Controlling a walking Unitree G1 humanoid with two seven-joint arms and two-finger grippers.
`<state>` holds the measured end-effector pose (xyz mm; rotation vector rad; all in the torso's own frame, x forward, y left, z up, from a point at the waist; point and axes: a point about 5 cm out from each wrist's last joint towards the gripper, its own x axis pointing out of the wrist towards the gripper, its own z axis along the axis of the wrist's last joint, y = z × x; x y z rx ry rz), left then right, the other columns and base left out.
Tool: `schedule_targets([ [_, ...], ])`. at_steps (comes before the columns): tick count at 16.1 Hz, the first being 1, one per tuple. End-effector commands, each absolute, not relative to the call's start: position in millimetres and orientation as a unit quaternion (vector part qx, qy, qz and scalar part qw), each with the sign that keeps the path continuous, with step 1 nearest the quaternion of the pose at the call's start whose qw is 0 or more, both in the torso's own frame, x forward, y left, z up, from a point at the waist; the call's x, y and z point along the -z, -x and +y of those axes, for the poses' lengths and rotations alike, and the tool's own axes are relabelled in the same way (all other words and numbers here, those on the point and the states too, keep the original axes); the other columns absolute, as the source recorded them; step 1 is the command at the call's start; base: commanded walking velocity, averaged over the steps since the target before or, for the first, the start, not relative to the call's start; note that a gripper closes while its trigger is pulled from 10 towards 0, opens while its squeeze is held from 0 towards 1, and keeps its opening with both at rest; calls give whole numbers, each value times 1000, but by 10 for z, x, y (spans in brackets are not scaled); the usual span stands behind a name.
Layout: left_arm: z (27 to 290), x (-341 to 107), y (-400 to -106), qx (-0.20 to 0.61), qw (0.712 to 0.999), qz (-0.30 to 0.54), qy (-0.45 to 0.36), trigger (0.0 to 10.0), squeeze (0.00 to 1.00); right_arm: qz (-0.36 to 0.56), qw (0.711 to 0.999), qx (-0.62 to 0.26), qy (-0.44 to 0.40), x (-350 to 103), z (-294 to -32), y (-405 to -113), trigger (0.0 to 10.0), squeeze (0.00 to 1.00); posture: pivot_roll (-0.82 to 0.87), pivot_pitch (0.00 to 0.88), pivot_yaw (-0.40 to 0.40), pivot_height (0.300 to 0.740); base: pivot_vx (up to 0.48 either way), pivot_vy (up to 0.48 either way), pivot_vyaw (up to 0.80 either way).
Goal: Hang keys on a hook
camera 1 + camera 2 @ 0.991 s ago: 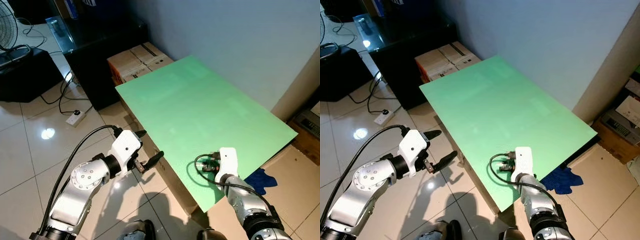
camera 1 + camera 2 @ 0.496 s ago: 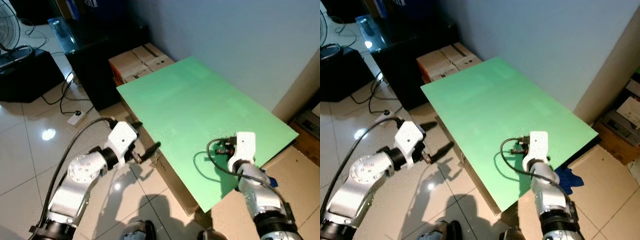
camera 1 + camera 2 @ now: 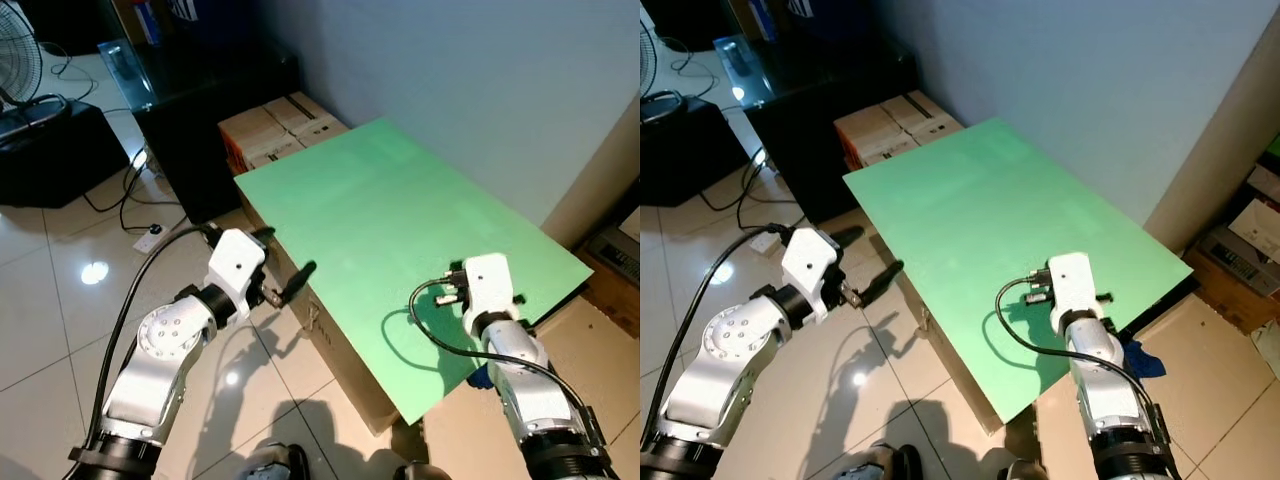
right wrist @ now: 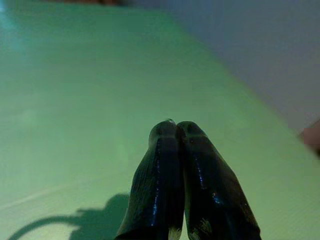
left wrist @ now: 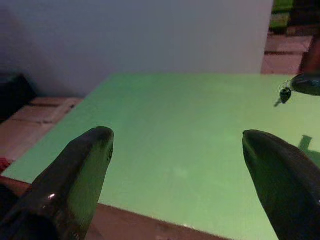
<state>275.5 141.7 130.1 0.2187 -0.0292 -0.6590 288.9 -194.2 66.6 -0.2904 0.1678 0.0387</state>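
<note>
A small dark bunch of keys (image 5: pixel 284 94) dangles from my right gripper (image 4: pixel 176 126), whose two black fingers are pressed shut, with a thin bit of ring showing at their tips. That gripper hovers over the near right part of the green board (image 3: pixel 400 215), behind its white wrist (image 3: pixel 487 283). My left gripper (image 3: pixel 283 255) is open with nothing in it, beside the board's near left edge and pointing across the board.
The green board lies on cardboard boxes (image 3: pixel 280 125) against a grey wall. A black cabinet (image 3: pixel 205 90) stands at the back left, with a fan (image 3: pixel 15 60), cables and a power strip (image 3: pixel 150 237) on the tiled floor. A blue cloth (image 3: pixel 1137 360) lies at the right.
My right gripper has travelled forward and to the right over the board with the keys. My left gripper has lifted and come closer to the board's left edge.
</note>
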Motion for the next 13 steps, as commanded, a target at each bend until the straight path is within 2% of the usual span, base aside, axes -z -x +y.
schedule_targets([
  [1,1469,-1297,-2778,303,947,-17,-104,10000,0,61,985,-14,158,-733,-1926,-2881,0,0,-69,68,91,740,0,0,0],
  [2,1486,-1321,-2830,261,961,-34,-83,10000,0,15,982,7,187,-876,-1923,-2849,0,0,-82,70,92,740,0,0,0],
  [4,1493,-1323,-2860,224,971,-46,-69,10000,0,-47,979,20,196,-1029,-1879,-2789,0,0,-82,72,93,740,0,0,0],
  [7,1466,-1321,-2849,197,978,-63,-28,10000,0,-140,983,21,119,-1292,-1809,-2695,0,0,-112,60,97,740,0,0,0],
  [11,1395,-1264,-2765,197,978,-62,-7,10000,0,-171,983,17,69,-1493,-1768,-2577,0,0,-179,39,110,740,0,0,0],
  [12,1367,-1234,-2763,202,978,-54,-11,10000,0,-166,985,21,48,-1516,-1757,-2546,3490,0,-187,36,110,740,0,0,0],
  [13,1346,-1246,-2804,197,979,-57,-6,10000,0,-165,985,16,41,-1549,-1727,-2535,10000,0,-205,35,113,740,0,0,0],
])
